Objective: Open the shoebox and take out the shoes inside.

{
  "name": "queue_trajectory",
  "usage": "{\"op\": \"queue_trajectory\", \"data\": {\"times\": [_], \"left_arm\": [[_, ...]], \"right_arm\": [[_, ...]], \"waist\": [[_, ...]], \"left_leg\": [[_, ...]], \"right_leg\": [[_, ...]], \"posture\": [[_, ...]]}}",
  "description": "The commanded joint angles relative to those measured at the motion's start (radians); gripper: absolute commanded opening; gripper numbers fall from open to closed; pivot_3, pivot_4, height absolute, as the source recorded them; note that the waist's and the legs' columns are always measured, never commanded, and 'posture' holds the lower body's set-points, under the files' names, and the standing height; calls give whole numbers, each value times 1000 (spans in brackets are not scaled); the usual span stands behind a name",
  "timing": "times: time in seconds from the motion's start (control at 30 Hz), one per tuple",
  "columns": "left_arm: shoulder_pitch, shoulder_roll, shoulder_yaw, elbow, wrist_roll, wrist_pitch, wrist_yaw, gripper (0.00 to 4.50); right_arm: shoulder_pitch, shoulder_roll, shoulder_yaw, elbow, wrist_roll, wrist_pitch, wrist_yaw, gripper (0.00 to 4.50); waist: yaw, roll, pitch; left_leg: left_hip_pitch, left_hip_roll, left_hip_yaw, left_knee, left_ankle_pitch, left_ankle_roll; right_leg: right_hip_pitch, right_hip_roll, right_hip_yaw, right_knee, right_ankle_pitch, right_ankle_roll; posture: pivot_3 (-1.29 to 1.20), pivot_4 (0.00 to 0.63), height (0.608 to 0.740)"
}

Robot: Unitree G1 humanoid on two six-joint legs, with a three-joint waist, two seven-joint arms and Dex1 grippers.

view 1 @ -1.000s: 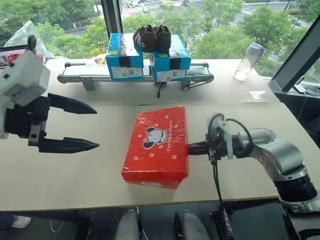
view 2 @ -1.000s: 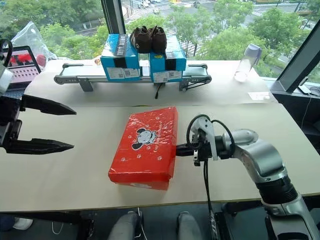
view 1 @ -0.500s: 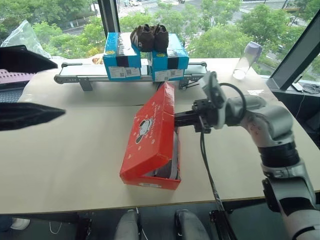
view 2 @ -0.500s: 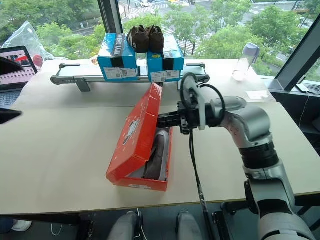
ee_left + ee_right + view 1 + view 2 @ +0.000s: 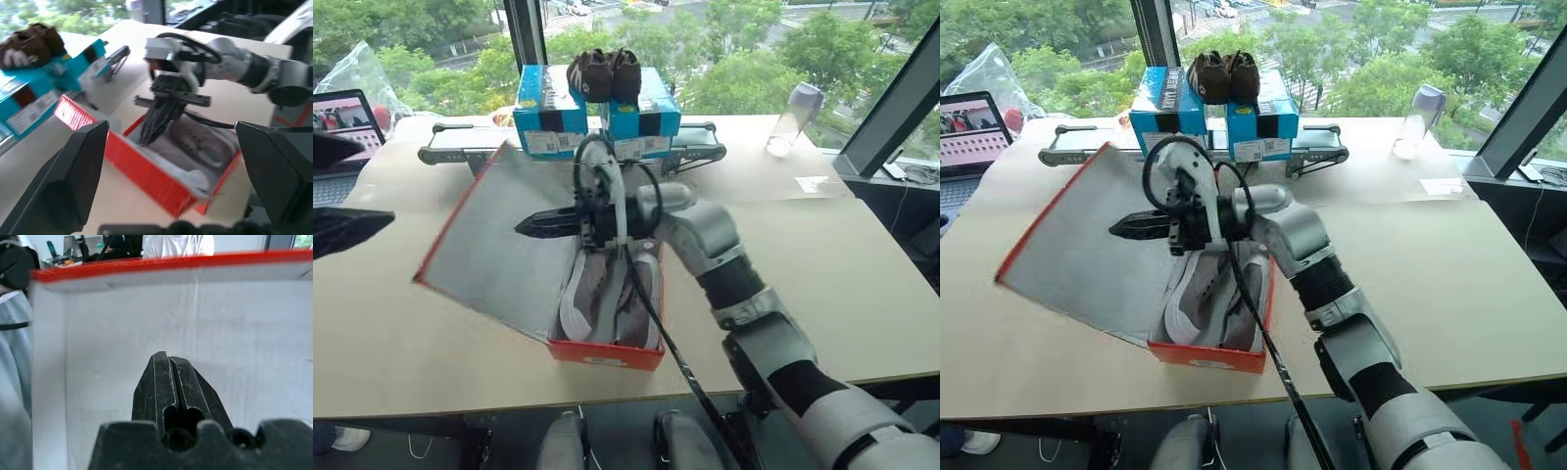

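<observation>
Lying open, the shoebox point(image 5: 607, 351) (lid flung left) holds the shoes point(image 5: 607, 299); right tool point(image 5: 521, 226) pressed together.

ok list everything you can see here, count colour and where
shoebox: 1, red, pale inside, table centre, lid swung open leftward
shoes: 1 pair, grey, inside the shoebox
blue boxes: 2, blue with white labels, far side on a conveyor
brown shoes: 1 pair, atop the blue boxes
laptop: 1, far left
bottle: 1, clear, far right
table: 1, beige
left gripper: open, at left
right gripper: shut, against the lid
</observation>
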State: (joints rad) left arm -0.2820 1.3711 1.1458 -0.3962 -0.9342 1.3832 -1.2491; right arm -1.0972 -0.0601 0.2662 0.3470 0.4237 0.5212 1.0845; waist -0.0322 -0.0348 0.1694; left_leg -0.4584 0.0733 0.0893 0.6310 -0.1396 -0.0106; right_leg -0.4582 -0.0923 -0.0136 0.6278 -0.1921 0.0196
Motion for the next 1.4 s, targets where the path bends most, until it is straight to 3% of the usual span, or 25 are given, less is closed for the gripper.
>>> {"op": "queue_trajectory", "data": {"times": [0.03,0.23,0.33,0.43,0.6,0.7,1.07,1.23,1.4], "left_arm": [[70,-12,121,3,72,-55,-60,4393],[149,-65,160,-13,67,-112,-112,4393],[174,-136,128,-28,57,-183,-103,4393],[231,-219,61,-50,130,-377,-125,4393],[247,-233,-95,37,137,-501,-136,4393],[228,-213,-169,86,141,-555,-148,4500],[135,-168,-402,220,167,-713,-180,4500],[87,-169,-469,237,167,-747,-174,4500],[64,-175,-495,239,169,-753,-168,4500]], "right_arm": [[-24,23,-30,6,-19,-46,-30,0],[-10,-10,-48,-28,-23,-12,-39,0],[-11,-103,-90,-115,24,82,-21,0],[9,-217,-126,-242,84,204,4,0],[101,-442,-88,-467,111,360,56,0],[128,-486,-87,-528,127,412,37,676],[157,-582,53,-624,-6,382,-33,4456],[150,-563,185,-523,-177,231,-66,4456],[137,-480,223,-453,-239,82,-52,4456]], "waist": [[-3,-2,-1],[-6,-3,-2],[-3,-3,-1],[-3,-4,-2],[7,-3,-2],[6,-3,-2],[14,-3,-2],[16,-3,-2],[13,-3,-2]], "left_leg": [[-1,1,0,0,1,-1],[1,2,0,-3,1,-3],[1,3,0,-5,1,-3],[0,3,1,-5,1,-4],[1,4,2,-5,1,-4],[2,5,4,-5,1,-4],[1,7,8,-5,1,-4],[1,8,8,-5,1,-4],[-1,8,8,-4,1,-4]], "right_leg": [[0,0,-1,0,0,0],[-1,0,-1,-2,0,-2],[-1,0,-3,-2,0,-5],[-1,0,-3,-2,1,-7],[-1,1,-3,-2,0,-7],[-2,0,-3,-2,-1,-7],[-6,0,-3,-2,-1,-7],[-6,1,-3,-2,-1,-7],[-7,1,-3,-1,-1,-7]], "posture": [[0,150,740],[0,150,740],[0,150,740],[0,150,740],[0,150,740],[0,150,740],[0,150,740],[0,150,740],[0,150,740]]}}
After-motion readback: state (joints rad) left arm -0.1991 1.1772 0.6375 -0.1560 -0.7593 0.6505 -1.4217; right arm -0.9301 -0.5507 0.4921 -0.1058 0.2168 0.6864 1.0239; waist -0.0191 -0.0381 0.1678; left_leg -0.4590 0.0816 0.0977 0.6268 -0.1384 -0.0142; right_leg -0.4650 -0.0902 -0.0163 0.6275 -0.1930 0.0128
